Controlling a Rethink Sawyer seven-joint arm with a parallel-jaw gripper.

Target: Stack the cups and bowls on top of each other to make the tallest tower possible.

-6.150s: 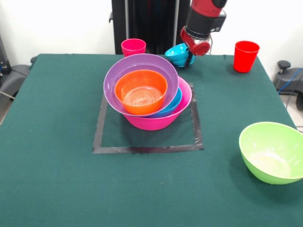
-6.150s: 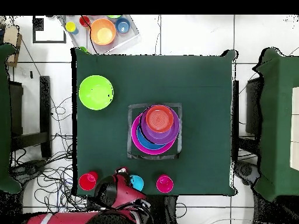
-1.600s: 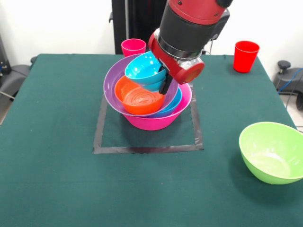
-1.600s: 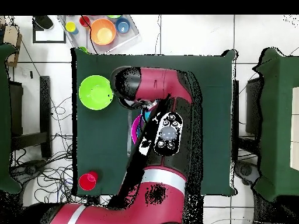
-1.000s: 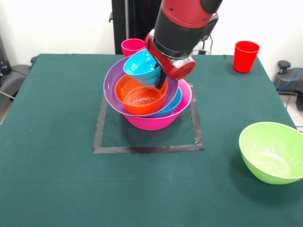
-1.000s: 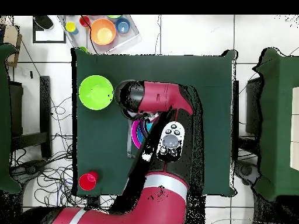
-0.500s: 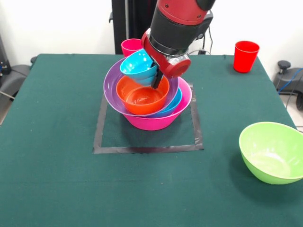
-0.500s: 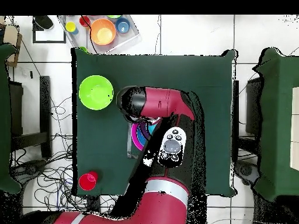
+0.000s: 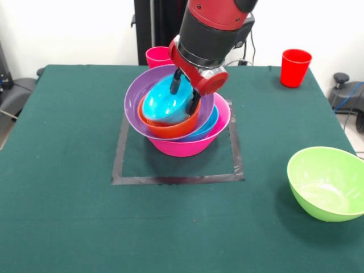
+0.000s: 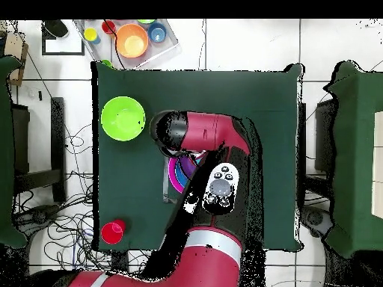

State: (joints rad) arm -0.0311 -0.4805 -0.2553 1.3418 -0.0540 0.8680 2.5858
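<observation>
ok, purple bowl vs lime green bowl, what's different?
The purple bowl is nested in the tower, tilted, holding the orange bowl; the lime green bowl stands alone on the table, upright and empty. The purple one lies within the taped square, the green one outside. Both are glossy round bowls.

6 bowls (image 9: 170, 102), 2 cups (image 9: 296, 67), 1 tape square (image 9: 176, 179).

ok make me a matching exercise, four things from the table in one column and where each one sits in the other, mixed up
Things:
1. small blue bowl
2. lime green bowl
3. red cup
4. pink bowl

Places:
A. bottom of the tower, inside the taped square
B. inside the orange bowl, between the gripper fingers
C. alone near the front-right table edge in the front view
D. far right corner in the front view

Pairs: 1-B, 2-C, 3-D, 4-A
</observation>
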